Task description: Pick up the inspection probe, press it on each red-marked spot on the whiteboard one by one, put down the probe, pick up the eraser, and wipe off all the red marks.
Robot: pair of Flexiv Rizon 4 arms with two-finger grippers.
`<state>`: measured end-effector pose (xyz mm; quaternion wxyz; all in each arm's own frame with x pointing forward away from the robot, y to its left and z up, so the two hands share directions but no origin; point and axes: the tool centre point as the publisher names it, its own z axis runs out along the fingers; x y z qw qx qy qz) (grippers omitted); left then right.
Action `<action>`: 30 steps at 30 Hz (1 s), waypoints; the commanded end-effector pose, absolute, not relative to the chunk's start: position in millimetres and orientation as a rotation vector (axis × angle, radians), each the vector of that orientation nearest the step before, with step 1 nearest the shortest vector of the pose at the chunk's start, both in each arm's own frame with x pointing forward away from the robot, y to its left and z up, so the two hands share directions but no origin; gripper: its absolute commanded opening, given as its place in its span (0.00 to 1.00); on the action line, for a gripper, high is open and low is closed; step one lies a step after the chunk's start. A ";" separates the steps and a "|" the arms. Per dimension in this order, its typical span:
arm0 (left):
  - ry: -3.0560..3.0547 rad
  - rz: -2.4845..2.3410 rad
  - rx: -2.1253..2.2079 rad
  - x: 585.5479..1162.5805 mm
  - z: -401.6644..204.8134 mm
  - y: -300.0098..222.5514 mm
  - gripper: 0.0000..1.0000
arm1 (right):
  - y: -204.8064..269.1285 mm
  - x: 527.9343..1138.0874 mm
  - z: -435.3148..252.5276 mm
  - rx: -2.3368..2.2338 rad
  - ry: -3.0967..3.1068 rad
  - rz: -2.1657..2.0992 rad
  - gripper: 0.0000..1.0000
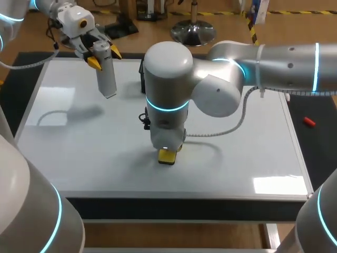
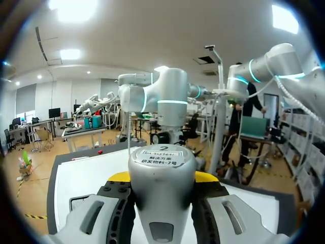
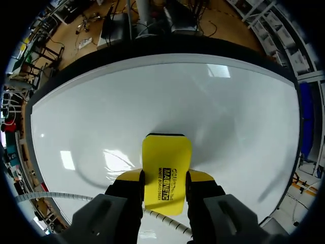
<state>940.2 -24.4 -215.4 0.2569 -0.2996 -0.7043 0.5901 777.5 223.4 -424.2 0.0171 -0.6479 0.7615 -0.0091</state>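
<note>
right fingers (image 3: 129, 178) clamped on yellow eraser (image 3: 166, 157), pressed to whiteboard (image 3: 228, 117); left fingers (image 1: 95, 62) clamped on probe (image 1: 107, 74), raised. risk: uneven pressure tilts eraser, leaving smears; probe could slip, drop.

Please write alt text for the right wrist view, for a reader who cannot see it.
The right gripper is shut on a yellow eraser, pointed down at the whiteboard. No red marks show on the board here.
</note>
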 end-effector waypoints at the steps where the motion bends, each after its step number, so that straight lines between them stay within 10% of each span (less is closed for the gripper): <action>1: -1.892 1.597 -0.819 948.5 -216.4 -21.8 0.00 | 215.1 780.6 -429.0 -2.013 2.380 -0.026 0.00; 30: -1.892 1.597 -0.819 948.5 -216.4 -21.8 0.00 | 142.2 785.5 -417.6 -1.853 2.525 -0.062 0.00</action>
